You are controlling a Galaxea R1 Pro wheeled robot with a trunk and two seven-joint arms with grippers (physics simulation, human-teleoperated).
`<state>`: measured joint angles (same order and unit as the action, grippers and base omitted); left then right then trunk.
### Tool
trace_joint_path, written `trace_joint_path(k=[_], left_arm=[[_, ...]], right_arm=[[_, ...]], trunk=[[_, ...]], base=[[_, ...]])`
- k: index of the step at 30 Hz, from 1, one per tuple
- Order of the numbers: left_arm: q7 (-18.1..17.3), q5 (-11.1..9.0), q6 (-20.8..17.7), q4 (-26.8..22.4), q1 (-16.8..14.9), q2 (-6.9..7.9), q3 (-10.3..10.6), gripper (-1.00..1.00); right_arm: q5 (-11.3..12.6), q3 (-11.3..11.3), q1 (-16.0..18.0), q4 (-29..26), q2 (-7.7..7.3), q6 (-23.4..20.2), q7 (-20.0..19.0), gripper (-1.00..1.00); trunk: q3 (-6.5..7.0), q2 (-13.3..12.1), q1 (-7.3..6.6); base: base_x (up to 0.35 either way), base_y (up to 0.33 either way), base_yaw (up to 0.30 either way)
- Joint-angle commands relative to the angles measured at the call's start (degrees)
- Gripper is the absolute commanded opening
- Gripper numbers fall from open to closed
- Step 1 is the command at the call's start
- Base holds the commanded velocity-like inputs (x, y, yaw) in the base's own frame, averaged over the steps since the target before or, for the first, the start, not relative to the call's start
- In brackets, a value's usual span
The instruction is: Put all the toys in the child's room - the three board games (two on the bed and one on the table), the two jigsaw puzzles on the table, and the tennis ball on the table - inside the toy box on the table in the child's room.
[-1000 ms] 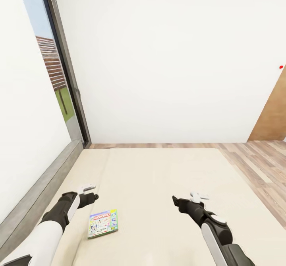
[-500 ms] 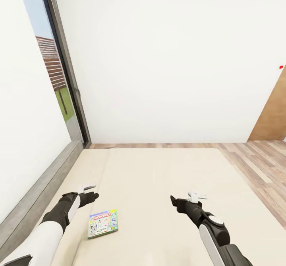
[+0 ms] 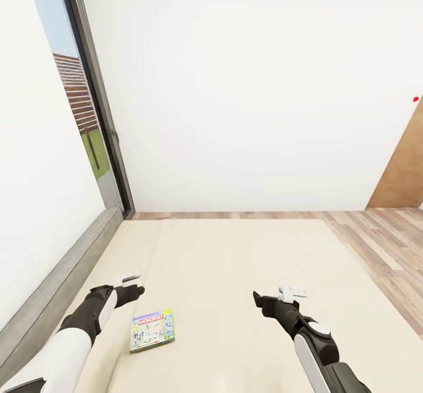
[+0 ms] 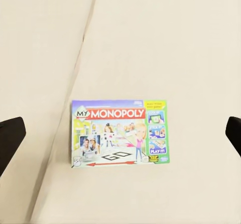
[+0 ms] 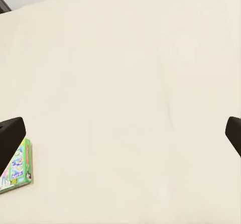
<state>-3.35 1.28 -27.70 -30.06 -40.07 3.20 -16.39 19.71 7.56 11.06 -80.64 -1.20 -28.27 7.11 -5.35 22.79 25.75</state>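
Left end effector (image 4: 120, 133) hangs open above board game (image 4: 119, 132) on bed (image 3: 235, 264).

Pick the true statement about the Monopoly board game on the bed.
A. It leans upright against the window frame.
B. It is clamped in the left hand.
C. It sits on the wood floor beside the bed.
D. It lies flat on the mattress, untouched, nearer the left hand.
D: the Monopoly board game lies flat on the cream bed, just ahead of the open left hand, with the right hand farther off.
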Motion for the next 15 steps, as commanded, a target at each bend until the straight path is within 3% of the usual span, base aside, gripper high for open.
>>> trace_joint_path(k=[1,8,15], left_arm=[[-0.34,0.07,-0.45,-0.09,-0.03,0.07,-0.46,1.0],[-0.29,-0.05,-1.14,-0.09,-0.31,0.38,-0.8,1.0],[-0.33,-0.08,-4.53,-0.09,-0.76,0.34,-0.9,1.0]], right_arm=[[0.6,0.21,0.05,-0.11,-0.05,-0.09,0.55,1.0],[0.72,0.19,0.02,-0.58,-0.04,0.06,0.58,1.0],[1.3,-0.22,0.01,-0.7,-0.08,-0.31,0.54,1.0]], trunk=[[-0.13,0.13,0.04],[-0.13,0.13,0.04],[-0.16,0.13,0.04]], base=[[0.0,0.0,0.0],[0.0,0.0,0.0],[0.0,0.0,0.0]])
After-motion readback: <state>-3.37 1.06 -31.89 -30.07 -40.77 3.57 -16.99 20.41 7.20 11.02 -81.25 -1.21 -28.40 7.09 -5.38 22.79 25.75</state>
